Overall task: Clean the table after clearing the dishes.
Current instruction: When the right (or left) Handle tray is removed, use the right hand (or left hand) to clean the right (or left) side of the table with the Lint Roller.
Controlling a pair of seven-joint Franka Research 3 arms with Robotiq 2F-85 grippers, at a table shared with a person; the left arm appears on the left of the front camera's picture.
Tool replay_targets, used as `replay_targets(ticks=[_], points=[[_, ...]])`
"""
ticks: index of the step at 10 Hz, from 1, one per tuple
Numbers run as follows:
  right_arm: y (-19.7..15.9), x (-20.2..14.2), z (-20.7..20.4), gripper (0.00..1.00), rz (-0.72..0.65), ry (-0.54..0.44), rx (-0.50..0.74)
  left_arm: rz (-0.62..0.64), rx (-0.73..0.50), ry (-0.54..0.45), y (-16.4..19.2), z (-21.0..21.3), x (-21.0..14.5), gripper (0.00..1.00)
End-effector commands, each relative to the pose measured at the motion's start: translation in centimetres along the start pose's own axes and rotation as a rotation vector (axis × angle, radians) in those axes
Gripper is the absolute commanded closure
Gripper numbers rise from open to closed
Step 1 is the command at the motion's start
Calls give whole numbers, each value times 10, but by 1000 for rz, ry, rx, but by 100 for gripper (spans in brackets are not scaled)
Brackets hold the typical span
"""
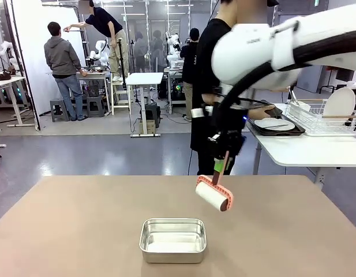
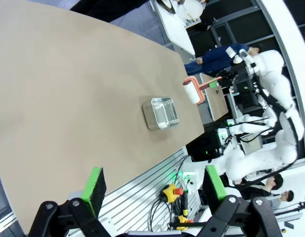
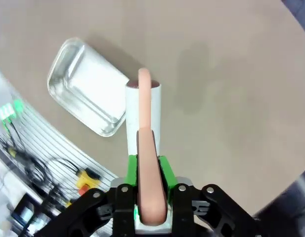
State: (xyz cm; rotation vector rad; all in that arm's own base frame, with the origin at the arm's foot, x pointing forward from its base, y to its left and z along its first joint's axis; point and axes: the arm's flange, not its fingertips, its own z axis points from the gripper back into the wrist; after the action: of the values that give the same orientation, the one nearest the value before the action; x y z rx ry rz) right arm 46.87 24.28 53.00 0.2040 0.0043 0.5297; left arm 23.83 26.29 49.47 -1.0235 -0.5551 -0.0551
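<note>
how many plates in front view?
2. A flat plate lies on the dark tray on the white table; an upright plate stands in the wire rack. The right arm may hide more.

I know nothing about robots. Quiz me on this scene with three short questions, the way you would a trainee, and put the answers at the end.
1. True or false: the right claw is shut on the pink handle of the roller.
2. What lies inside the steel pan on the table? A: nothing. B: a white plate. C: the roller.
3. Fill in the blank: the jaws of the left claw stand ____, with nothing between its green pads.

Key: 1 true; 2 A; 3 open.
</note>
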Motion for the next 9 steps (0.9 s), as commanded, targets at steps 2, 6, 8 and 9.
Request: replay_targets(ticks=[2,6,8,9], points=[[-38,-47,-17,100,-368,-198,98,-11,-16,-13,-1,2,0,0],[-110,-58,-33,100,-496,-315,285,-11,-16,-13,-1,2,0,0],[-109,-57,-27,100,-523,-262,236,-11,-16,-13,-1,2,0,0],[-109,-57,-27,100,-523,-262,236,-11,-16,-13,-1,2,0,0]])
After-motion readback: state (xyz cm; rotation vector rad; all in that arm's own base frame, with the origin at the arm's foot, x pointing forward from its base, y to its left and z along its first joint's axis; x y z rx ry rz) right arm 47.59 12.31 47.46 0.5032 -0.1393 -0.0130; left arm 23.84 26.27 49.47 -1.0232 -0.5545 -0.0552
